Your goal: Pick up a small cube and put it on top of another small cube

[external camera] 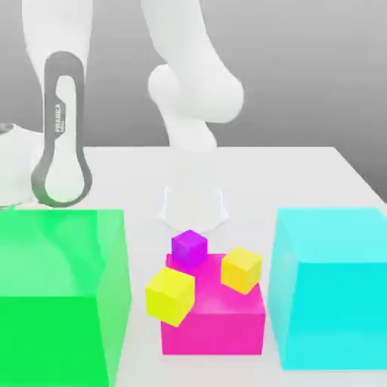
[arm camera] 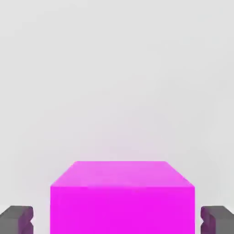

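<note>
The small purple cube (external camera: 189, 248) shows at the back edge of the larger magenta block (external camera: 215, 321) in the exterior view, right in front of the arm's white base. In the hand view a magenta cube (arm camera: 122, 192) shows against the pale table. My gripper (arm camera: 117, 220) is open around it. Its dark fingertips (arm camera: 16, 219) stand wide on either side, clear of the cube's faces. Two small yellow cubes, one tilted (external camera: 170, 296) at the magenta block's front left and one (external camera: 242, 269) toward its right, overlap that block. Whether they rest on it I cannot tell.
A big translucent green block (external camera: 57, 298) fills the exterior view's left and a big cyan block (external camera: 332, 291) its right, flanking the magenta block closely. The arm's base and links (external camera: 64, 128) rise at the back of the white table (external camera: 302, 181).
</note>
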{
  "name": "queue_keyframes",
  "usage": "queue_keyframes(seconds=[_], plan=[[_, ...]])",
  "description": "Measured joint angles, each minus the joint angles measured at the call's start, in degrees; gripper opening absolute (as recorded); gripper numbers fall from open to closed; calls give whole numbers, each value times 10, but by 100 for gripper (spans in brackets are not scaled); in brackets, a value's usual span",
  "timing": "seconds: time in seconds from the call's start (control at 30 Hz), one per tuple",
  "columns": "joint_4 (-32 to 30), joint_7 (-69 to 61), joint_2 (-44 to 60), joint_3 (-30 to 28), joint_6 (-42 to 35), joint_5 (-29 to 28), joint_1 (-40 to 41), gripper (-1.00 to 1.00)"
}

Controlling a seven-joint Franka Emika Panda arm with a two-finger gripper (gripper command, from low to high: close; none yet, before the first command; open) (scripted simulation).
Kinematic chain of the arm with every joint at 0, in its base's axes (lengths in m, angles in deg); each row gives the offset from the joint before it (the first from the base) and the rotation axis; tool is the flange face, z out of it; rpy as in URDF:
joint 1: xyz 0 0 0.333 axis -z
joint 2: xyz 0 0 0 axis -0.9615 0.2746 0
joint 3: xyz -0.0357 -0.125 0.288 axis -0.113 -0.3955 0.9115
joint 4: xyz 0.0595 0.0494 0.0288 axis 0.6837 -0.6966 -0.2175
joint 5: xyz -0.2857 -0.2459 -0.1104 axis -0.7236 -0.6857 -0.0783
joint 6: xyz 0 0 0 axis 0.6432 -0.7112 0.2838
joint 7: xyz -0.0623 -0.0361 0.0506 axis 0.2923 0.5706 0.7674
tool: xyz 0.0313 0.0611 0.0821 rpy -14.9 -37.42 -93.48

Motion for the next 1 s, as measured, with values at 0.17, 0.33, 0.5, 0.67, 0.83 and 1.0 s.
queue_keyframes(seconds=[0.17, 0.33, 0.5, 0.67, 0.83, 1.0], plan=[[0, -2, 1, 2, 2, 2, 2, -100], [-6, 29, -28, -48, -24, -38, -39, -100], [-13, 53, -67, -76, -55, -70, -60, -100], [-20, 53, -107, -77, -85, -70, -61, -100], [-9, 3, -155, -87, -147, -64, -41, -100], [-11, -132, -240, -77, -235, -53, -69, -100]])
